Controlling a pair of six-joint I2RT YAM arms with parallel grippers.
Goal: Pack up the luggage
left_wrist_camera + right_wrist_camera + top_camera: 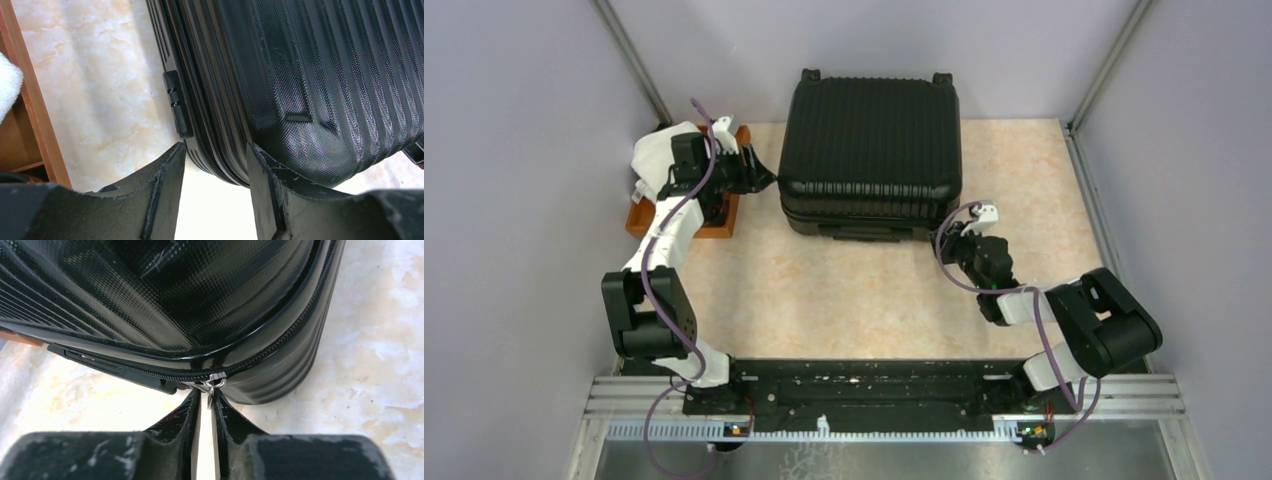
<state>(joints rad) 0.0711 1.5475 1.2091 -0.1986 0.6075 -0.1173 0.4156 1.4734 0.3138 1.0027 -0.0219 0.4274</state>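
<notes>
Closed black suitcase [869,150], wooden tray [637,220] holding a white towel [649,160] near its left side. Left gripper [215,150] gapes near the combination lock [177,105]; right gripper [207,397] pinches the zipper pull [212,386]

Two arms on show, black joint blocks and white link shells: the left arm [664,225] and right arm [1104,325] both bolted to a black base rail [864,385], a purple cable [937,245] looping along each one above that rail. Tiny orange lights [737,429] glow at the rail's two ends. Up close, the left gripper [215,150] has matte black wedge fingers [150,200] with chipped, scuffed edges, and the right gripper [207,397] matches, flecked with pale scratches.
</notes>
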